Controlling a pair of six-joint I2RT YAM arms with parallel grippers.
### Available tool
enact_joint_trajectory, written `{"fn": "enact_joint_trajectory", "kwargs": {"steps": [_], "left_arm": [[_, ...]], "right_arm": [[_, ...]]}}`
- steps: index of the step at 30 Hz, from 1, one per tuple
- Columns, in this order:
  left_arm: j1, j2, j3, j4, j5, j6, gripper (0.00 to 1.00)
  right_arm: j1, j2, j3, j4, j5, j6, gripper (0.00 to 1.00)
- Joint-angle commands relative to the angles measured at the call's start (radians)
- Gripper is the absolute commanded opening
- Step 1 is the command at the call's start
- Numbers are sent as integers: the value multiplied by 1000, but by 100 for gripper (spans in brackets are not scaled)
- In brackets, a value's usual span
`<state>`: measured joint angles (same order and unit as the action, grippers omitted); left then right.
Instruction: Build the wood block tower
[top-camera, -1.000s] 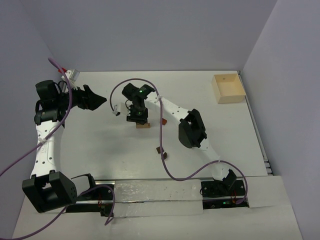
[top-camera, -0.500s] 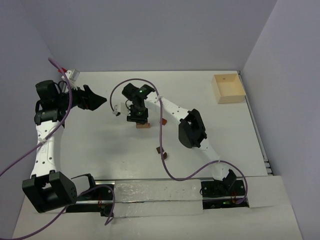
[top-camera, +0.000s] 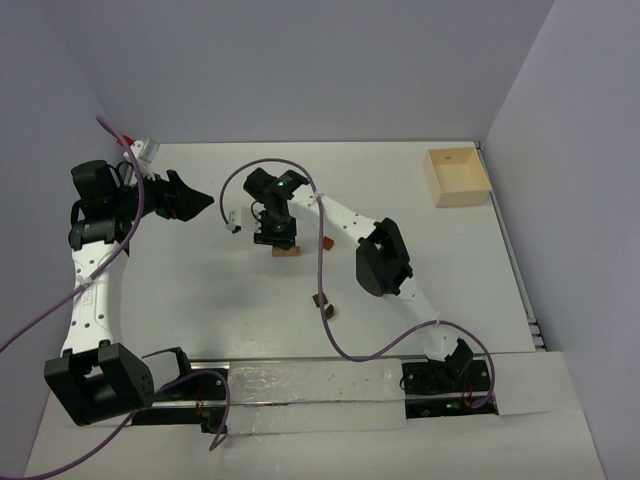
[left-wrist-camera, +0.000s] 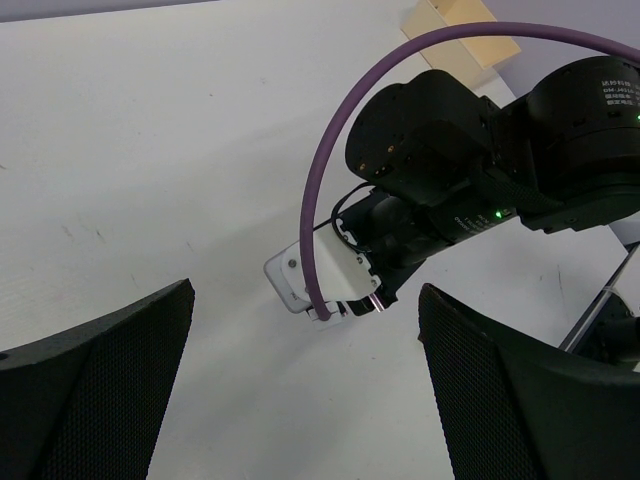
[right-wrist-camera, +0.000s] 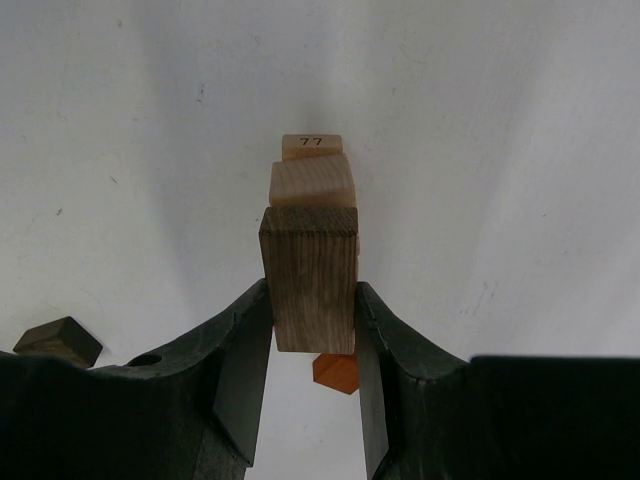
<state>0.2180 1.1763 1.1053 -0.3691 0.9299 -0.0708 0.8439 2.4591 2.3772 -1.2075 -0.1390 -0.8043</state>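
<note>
Nothing has shifted: right pincer (right-wrist-camera: 311, 305) pinches a dark brown grained wooden block (right-wrist-camera: 308, 250) right at the light tan wood block tower (right-wrist-camera: 312, 183) mid-counter (right-wrist-camera: 500, 150); left pincer (left-wrist-camera: 305, 400) spread wide, well apart.

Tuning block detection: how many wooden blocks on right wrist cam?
5: brown block in right pincer, pale block behind it, block marked 77 beyond, orange block below it, dark block lower left. Others may be hidden.
</note>
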Motion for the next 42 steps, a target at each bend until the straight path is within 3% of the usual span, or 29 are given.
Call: {"fn": "enact_joint_trajectory", "kwargs": {"steps": [1,21,32,36,37,39,42], "left_arm": [[7,-10,6,48,36,3,99],[7,-7,7,47,51,12,99],[7,-7,2,44,70,17,99],[7,-6,2,45,73,19,99],[8,-6,2,45,74,19,99],[9,-7,1,45,76,19,99],[8,-8,2,42,75,21,99]], "right_arm": [[12,16,47,-15,9,1,4],[21,29,57,-6,29,16,11],[18,31,70,3,38,45,33],[20,28,70,3,33,48,36],[20,27,70,4,33,50,41],[20,21,73,6,29,51,75],[21,18,78,6,28,51,80]]}}
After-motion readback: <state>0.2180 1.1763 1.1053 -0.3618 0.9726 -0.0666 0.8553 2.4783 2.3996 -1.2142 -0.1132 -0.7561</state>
